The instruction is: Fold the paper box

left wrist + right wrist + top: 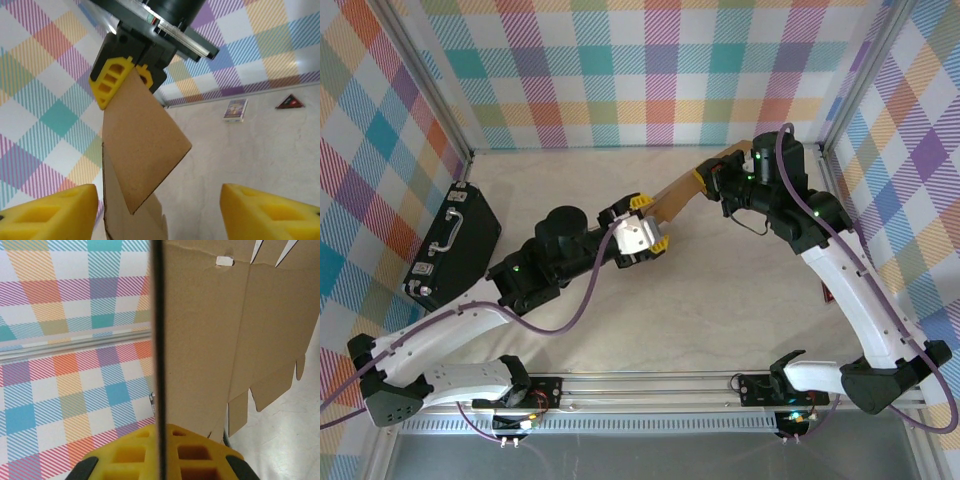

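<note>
The paper box (pixel 675 195) is a flat brown cardboard sheet with flaps, held up off the table between the two arms. My right gripper (pixel 712 180) is shut on its far end. In the right wrist view the sheet (pixel 215 340) runs edge-on between that gripper's (pixel 159 450) yellow fingers (pixel 200 460). My left gripper (pixel 645 228) sits at the sheet's near end. In the left wrist view its yellow fingers (pixel 50 212) stand wide apart, and the cardboard (pixel 142 145) hangs between them close to the left one. That gripper (pixel 157 207) is open.
A black hard case with a handle (pixel 455 245) lies at the left wall. A small printed packet (pixel 235 110) and a red triangular piece (pixel 290 102) lie on the table by the wall. Plaid walls enclose three sides, and a metal rail (pixel 650 385) runs along the front.
</note>
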